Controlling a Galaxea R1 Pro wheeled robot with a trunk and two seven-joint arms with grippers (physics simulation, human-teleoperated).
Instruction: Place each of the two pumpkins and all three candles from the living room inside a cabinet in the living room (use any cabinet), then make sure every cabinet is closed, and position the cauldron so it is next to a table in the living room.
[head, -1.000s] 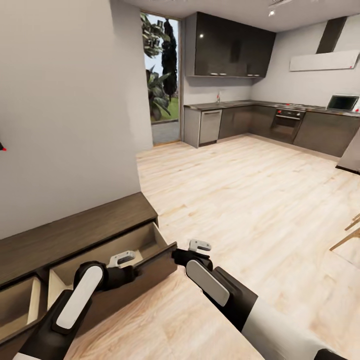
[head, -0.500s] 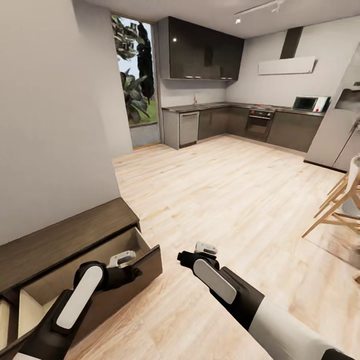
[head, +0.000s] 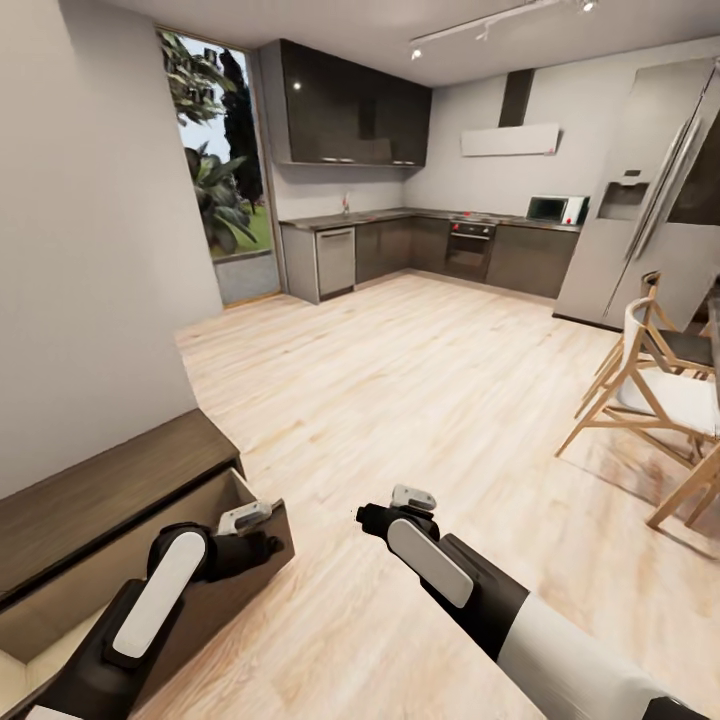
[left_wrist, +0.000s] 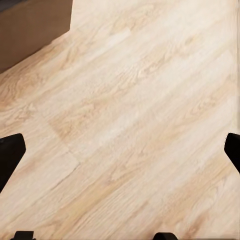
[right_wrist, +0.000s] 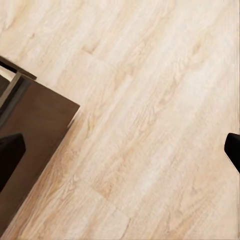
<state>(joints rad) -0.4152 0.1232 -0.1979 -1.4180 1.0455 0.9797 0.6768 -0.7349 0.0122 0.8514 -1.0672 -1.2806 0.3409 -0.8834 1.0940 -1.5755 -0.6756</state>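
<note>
Nearest, both arms reach forward and low over the floor (head: 420, 400). The left gripper (left_wrist: 120, 150) and right gripper (right_wrist: 120, 150) each show fingertips spread wide at the frame edges with nothing between them. The cabinet (head: 110, 480) stands at the left against the wall, its drawer (head: 215, 575) pulled out beside the left arm. Farther right stand wooden chairs (head: 650, 390); beyond lies the kitchen (head: 400, 240).
</note>
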